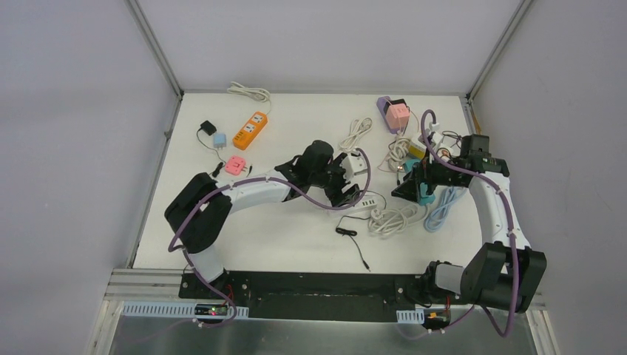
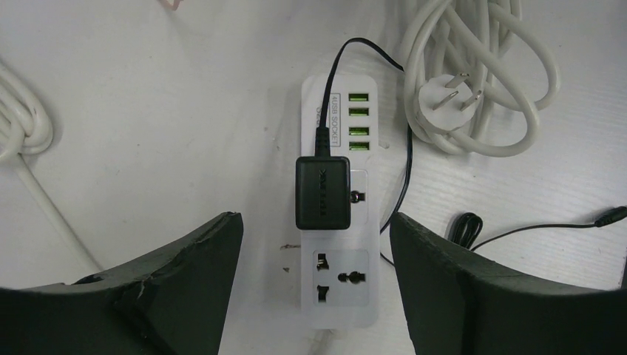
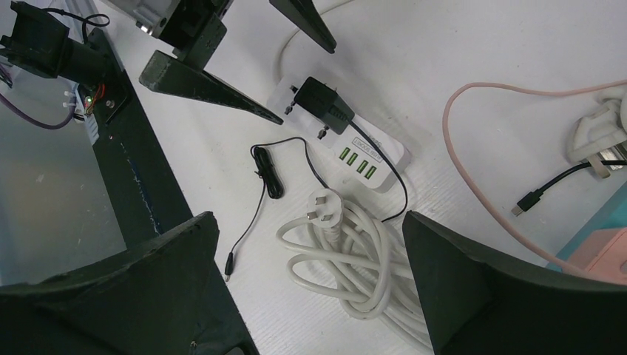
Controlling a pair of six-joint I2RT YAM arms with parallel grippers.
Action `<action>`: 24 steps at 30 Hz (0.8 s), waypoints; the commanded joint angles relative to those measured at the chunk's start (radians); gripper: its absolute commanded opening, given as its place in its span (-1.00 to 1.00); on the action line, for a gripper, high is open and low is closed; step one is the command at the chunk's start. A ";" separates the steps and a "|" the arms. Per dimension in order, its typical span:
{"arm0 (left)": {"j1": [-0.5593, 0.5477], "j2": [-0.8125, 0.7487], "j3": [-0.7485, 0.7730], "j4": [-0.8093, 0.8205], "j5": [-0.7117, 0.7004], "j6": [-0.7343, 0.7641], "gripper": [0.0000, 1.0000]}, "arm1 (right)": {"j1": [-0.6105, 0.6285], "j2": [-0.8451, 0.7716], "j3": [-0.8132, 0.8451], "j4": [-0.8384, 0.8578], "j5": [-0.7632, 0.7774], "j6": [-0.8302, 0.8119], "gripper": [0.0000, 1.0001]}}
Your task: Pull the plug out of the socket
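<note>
A white power strip point(image 2: 367, 248) with green USB ports lies on the table. A black plug point(image 2: 322, 192) with a thin black cord sits in its middle socket. My left gripper point(image 2: 314, 222) is open and hovers just above the strip. Its jaws stand on either side of the strip, apart from the plug. In the right wrist view the plug point(image 3: 324, 103) and strip point(image 3: 386, 159) show with the left fingers point(image 3: 214, 85) around them. My right gripper point(image 3: 309, 218) is open and empty above a coiled white cable point(image 3: 355, 259). In the top view the left gripper point(image 1: 347, 194) is at the table's middle and the right gripper point(image 1: 421, 188) is to its right.
An orange power strip point(image 1: 250, 130), a pink adapter point(image 1: 236, 164) and a blue adapter point(image 1: 219, 139) lie at the back left. A pink and purple socket block point(image 1: 394, 113) is at the back right. A loose black cable point(image 1: 353, 244) and a light blue cable point(image 1: 444, 207) lie near the strip.
</note>
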 commanded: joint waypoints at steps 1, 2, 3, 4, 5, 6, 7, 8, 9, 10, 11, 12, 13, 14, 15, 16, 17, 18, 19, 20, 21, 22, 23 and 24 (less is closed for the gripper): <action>-0.019 0.040 0.076 0.023 0.034 0.017 0.44 | -0.010 -0.026 -0.013 0.032 -0.031 -0.009 0.99; -0.023 0.050 0.082 0.022 0.029 0.018 0.42 | -0.010 -0.025 -0.013 0.031 -0.032 -0.009 0.99; -0.025 0.060 0.088 0.020 0.023 0.019 0.41 | -0.010 -0.025 -0.013 0.031 -0.033 -0.009 1.00; -0.029 0.069 0.093 0.019 0.019 0.021 0.39 | -0.011 -0.023 -0.013 0.032 -0.034 -0.009 0.99; -0.031 0.078 0.100 0.016 0.014 0.022 0.34 | -0.011 -0.022 -0.013 0.032 -0.034 -0.007 0.99; -0.033 0.087 0.109 0.007 0.011 0.024 0.32 | -0.012 -0.022 -0.014 0.032 -0.035 -0.006 0.99; -0.037 0.096 0.119 -0.006 0.009 0.029 0.29 | -0.012 -0.022 -0.014 0.034 -0.035 -0.005 0.99; -0.040 0.104 0.130 -0.025 0.006 0.038 0.23 | -0.012 -0.022 -0.016 0.035 -0.035 -0.003 0.99; -0.044 0.111 0.144 -0.049 0.003 0.046 0.18 | -0.012 -0.022 -0.016 0.036 -0.035 0.000 0.99; -0.048 0.118 0.156 -0.069 0.001 0.052 0.13 | -0.013 -0.022 -0.016 0.038 -0.035 0.001 0.99; -0.052 0.123 0.164 -0.080 -0.001 0.058 0.07 | -0.013 -0.020 -0.017 0.039 -0.035 0.002 0.99; -0.054 0.127 0.171 -0.093 -0.005 0.062 0.00 | -0.013 -0.020 -0.017 0.040 -0.036 0.002 0.99; -0.056 0.130 0.177 -0.110 -0.006 0.065 -0.06 | -0.013 -0.019 -0.017 0.041 -0.036 0.003 0.99; -0.057 0.134 0.182 -0.118 -0.008 0.067 -0.14 | -0.013 -0.018 -0.017 0.040 -0.036 0.004 0.99; -0.058 0.136 0.187 -0.123 -0.010 0.066 -0.28 | -0.014 -0.018 -0.017 0.040 -0.038 0.004 0.99; -0.059 0.140 0.191 -0.131 -0.017 0.063 -0.40 | -0.013 -0.017 -0.017 0.040 -0.038 0.004 0.99; -0.058 0.143 0.197 -0.138 -0.025 0.057 -0.48 | -0.013 -0.017 -0.017 0.040 -0.036 0.003 0.99; -0.059 0.146 0.200 -0.143 -0.031 0.055 -0.59 | -0.013 -0.017 -0.019 0.040 -0.036 0.004 0.99; -0.059 0.146 0.201 -0.148 -0.035 0.053 -0.71 | -0.013 -0.017 -0.019 0.040 -0.036 0.004 0.99; -0.059 0.146 0.199 -0.152 -0.039 0.050 -0.85 | -0.013 -0.017 -0.020 0.042 -0.034 0.004 0.99; -0.059 0.145 0.198 -0.152 -0.043 0.043 -1.00 | -0.013 -0.017 -0.022 0.045 -0.030 0.010 0.99; -0.059 0.142 0.198 -0.153 -0.049 0.028 -1.00 | -0.013 -0.017 -0.025 0.059 -0.024 0.027 0.99; -0.058 0.138 0.197 -0.150 -0.061 0.004 -1.00 | -0.013 -0.017 -0.032 0.082 -0.014 0.059 0.99; -0.056 0.133 0.196 -0.145 -0.079 -0.036 -1.00 | -0.013 -0.015 -0.038 0.105 -0.008 0.086 0.99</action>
